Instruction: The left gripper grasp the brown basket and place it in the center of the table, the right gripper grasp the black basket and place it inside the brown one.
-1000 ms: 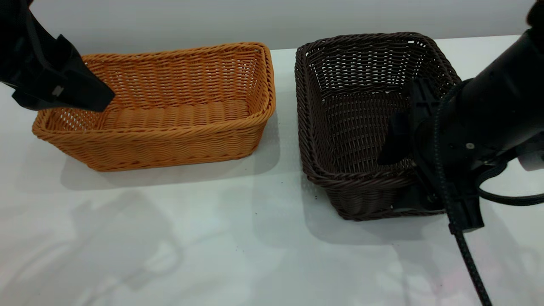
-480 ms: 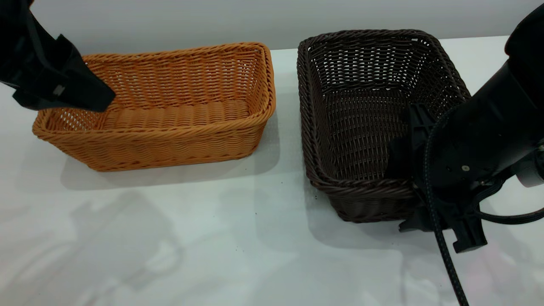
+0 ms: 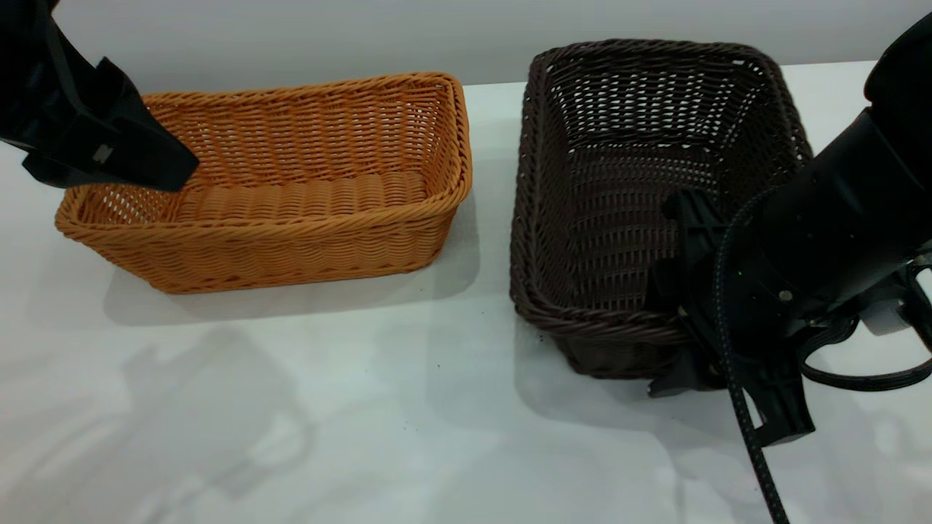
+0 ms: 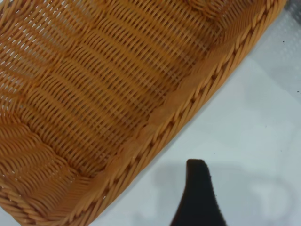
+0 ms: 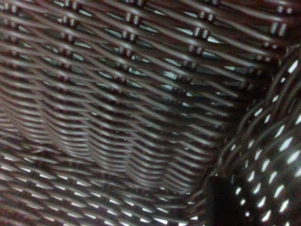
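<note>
The brown basket (image 3: pixel 291 204) stands flat on the white table (image 3: pixel 291 407), left of the middle. My left gripper (image 3: pixel 149 164) hangs open over its left end; in the left wrist view one black finger (image 4: pixel 197 197) stands alone above bare table beside the basket's braided rim (image 4: pixel 188 101). The black basket (image 3: pixel 619 182) is to the right, tipped up with its far end raised. My right gripper (image 3: pixel 673 331) is shut on its near right wall, one finger inside and one outside. Dark weave (image 5: pixel 117 94) fills the right wrist view, with a fingertip (image 5: pixel 218 202) against it.
A gap of bare table (image 3: pixel 491 218) separates the two baskets. The right arm's braided cable (image 3: pixel 750 451) hangs down over the table's near right part. A grey wall (image 3: pixel 466 29) runs behind the table's far edge.
The black basket has been tipped and turned in my right gripper: its far end rose and swung right, while the gripper shifted left. The left arm and the brown basket have not moved.
</note>
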